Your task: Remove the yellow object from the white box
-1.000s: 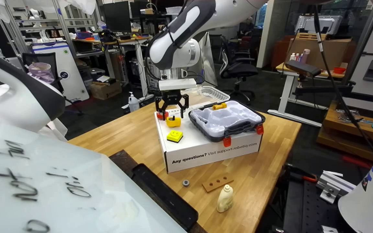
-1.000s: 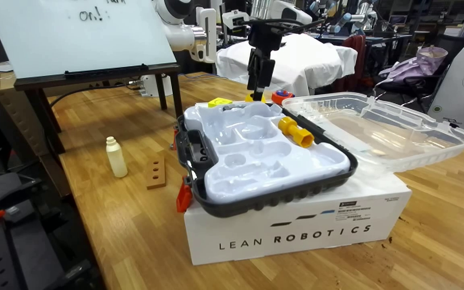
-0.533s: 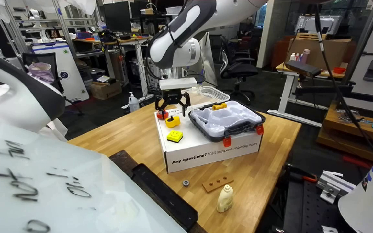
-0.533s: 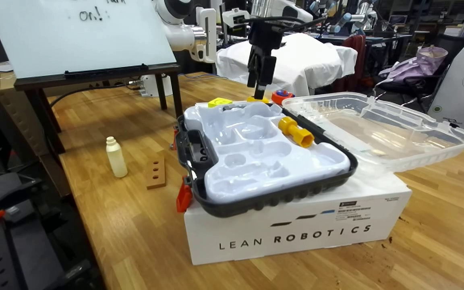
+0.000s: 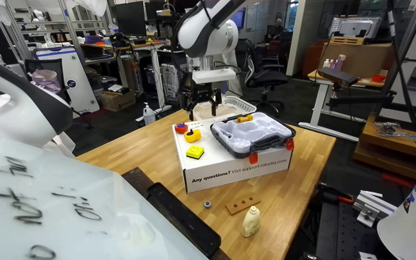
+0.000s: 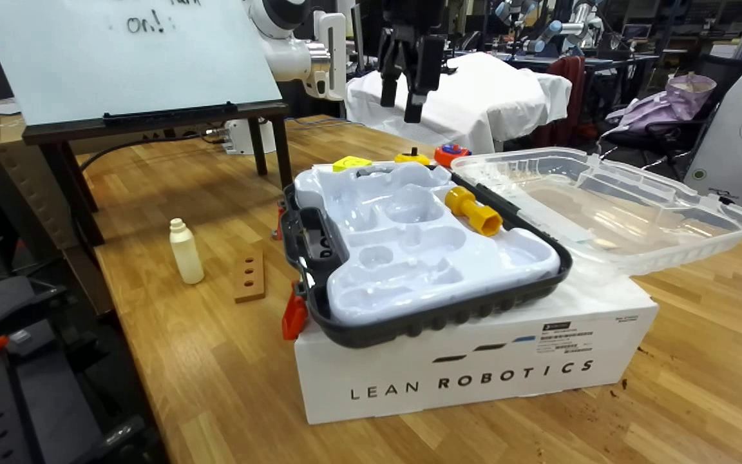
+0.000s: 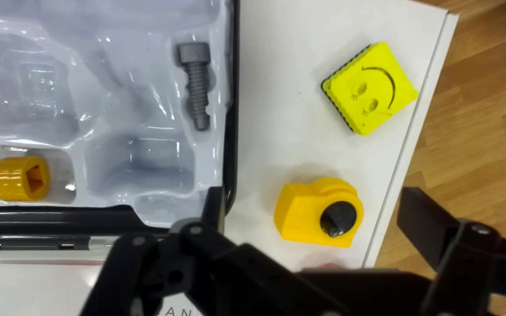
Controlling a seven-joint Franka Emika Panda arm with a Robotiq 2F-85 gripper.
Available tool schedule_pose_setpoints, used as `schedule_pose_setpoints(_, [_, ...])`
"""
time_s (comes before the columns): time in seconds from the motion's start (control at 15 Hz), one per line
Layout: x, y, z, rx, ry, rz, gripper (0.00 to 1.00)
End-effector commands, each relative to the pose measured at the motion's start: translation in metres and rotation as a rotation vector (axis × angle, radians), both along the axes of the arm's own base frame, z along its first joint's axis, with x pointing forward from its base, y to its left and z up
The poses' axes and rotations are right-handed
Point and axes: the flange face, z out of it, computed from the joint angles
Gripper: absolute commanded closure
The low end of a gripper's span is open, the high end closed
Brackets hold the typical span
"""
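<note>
Wrist view: gripper [image 7: 312,210], jaws wide, nothing held. Chunky yellow piece [image 7: 305,215] lies outside, beside the white tray [image 7: 209,158]; removal judged done, nothing left, unless double-ended yellow piece [image 7: 11,177] inside it is meant.

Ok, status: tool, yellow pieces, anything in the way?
Tool open, holding nothing. Long yellow piece in white tray; chunky yellow piece on carton. Possible obstacle: red piece alongside.

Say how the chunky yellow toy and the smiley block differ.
The yellow toy is orange-tinged with a black knob; the smiley block is lemon yellow with a drawn face. The toy has a rounded side; the block is square. Both lie on the white carton.
</note>
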Motion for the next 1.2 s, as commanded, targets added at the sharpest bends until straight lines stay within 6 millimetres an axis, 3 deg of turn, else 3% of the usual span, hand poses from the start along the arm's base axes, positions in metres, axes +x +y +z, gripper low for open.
schedule_pose_setpoints(0.0, [-0.045, -0.005, 0.027, 0.016, -0.034, 0.132, 0.0])
schedule_pose_setpoints(0.27, [-0.087, -0.034, 0.055, 0.036, -0.066, 0.198, 0.0])
schedule_pose_setpoints(0.6, [-0.142, -0.093, 0.086, 0.059, -0.096, 0.182, 0.0])
schedule_pose_setpoints(0.67, [-0.126, -0.089, 0.08, 0.037, -0.089, 0.174, 0.0])
schedule_pose_setpoints(0.8, [-0.139, -0.098, 0.087, 0.042, -0.097, 0.168, 0.0])
schedule_pose_setpoints(1.13, [-0.14, -0.092, 0.085, 0.045, -0.092, 0.179, 0.0])
